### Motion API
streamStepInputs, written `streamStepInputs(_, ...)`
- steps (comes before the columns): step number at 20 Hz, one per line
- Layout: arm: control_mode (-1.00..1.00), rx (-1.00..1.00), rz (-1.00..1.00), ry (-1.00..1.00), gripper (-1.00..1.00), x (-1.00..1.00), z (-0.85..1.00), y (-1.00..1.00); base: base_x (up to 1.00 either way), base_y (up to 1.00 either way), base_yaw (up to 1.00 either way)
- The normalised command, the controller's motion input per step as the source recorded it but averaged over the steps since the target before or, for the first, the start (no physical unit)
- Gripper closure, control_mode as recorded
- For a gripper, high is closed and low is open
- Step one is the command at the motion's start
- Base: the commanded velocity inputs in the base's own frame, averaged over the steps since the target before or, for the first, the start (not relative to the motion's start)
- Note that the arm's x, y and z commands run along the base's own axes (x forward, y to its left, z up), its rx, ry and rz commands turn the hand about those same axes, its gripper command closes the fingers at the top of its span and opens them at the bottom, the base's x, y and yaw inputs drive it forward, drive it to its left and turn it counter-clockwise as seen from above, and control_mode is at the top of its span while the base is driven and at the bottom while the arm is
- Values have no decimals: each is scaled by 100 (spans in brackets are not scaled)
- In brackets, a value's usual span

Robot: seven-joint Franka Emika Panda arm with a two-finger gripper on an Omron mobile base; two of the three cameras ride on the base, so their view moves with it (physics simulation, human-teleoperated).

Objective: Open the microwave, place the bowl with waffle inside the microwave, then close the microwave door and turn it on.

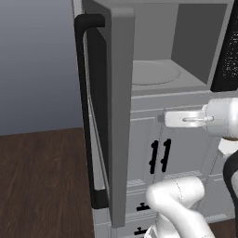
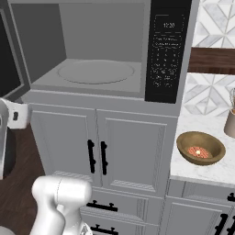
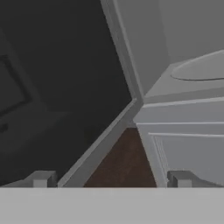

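Microwave (image 2: 98, 59) sits atop grey cabinets (image 2: 101, 151), its door (image 1: 111, 111) swung fully open, the grey cavity and round turntable (image 2: 95, 72) exposed. The tan bowl (image 2: 200, 148) with the waffle rests on the marble counter (image 2: 202, 172), near its front edge. The gripper (image 3: 109, 179) hangs between door and cabinet front, jaws spread wide, holding nothing.

Microwave (image 2: 92, 55) above cabinets (image 2: 101, 151), cavity open; microwave door (image 1: 114, 111) swung out at its left. Bowl (image 2: 200, 148) on counter (image 2: 202, 172) right of microwave, near counter's front edge.
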Motion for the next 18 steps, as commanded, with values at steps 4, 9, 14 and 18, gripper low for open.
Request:
streamStepInputs(4, -100, 13, -50, 38, -100, -2, 0, -100, 0, 0, 0)
streamStepInputs(9, -100, 23, -46, 23, -100, -5, -4, -100, 0, 0, 0)
streamStepInputs(14, -100, 5, -18, 1, -100, 3, -45, -100, 0, 0, 0)
streamStepInputs(18, -100, 6, -39, 11, -100, 0, -33, -100, 0, 0, 0)
